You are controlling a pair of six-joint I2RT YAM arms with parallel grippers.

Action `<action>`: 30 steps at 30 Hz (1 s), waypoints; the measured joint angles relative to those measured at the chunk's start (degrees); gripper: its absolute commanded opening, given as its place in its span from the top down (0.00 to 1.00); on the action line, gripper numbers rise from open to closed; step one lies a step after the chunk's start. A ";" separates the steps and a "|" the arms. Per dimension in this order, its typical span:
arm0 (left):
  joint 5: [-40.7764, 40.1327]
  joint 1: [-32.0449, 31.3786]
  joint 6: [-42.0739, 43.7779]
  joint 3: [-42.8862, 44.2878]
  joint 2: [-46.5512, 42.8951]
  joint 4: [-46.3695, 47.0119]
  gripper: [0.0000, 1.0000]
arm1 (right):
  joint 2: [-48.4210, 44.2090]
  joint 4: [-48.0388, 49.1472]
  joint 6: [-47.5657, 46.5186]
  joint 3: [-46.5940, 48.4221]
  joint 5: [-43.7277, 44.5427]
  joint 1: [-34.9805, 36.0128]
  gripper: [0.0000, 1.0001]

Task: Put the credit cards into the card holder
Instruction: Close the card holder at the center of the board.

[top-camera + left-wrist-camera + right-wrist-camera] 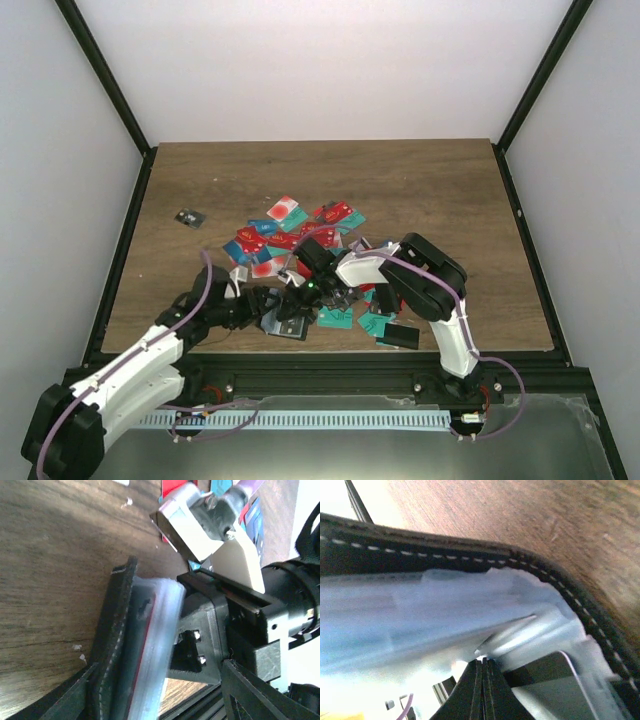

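Observation:
The card holder [291, 326] lies open near the table's front edge, with a black stitched cover [445, 550] and clear pockets [150, 640]. A red edge shows inside the pockets. My left gripper [268, 312] is open around the holder [117, 645]. The cover leans on the left finger [65, 700], and bare wood shows between the pockets and the other finger. My right gripper [312, 290] is shut, its tips [482, 662] against the clear pocket edge. Its body [200, 640] sits beside the pockets. The credit cards [290, 235] lie in a red, teal and blue pile behind.
A plain black flat case [400, 336] and teal cards [375, 322] lie at the front right under the right arm. A small dark item [187, 217] sits alone at the left. A black frame rail [330, 362] runs along the front edge.

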 measured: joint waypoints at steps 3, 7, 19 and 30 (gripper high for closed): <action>0.66 -1.20 -0.52 0.00 1.49 0.28 0.37 | 0.00 0.04 0.00 0.07 0.17 -0.02 0.99; 0.57 -2.62 -1.29 0.04 2.97 0.81 0.42 | -0.15 -0.13 0.00 0.07 0.44 -0.33 0.99; -5.86 -11.06 -0.94 8.63 11.72 -2.45 0.55 | -3.45 -2.89 -0.46 0.07 3.91 -2.36 0.99; -10.88 -14.88 -0.92 12.13 20.26 -2.80 0.57 | -10.16 -9.03 -3.15 -0.81 8.37 -5.33 0.99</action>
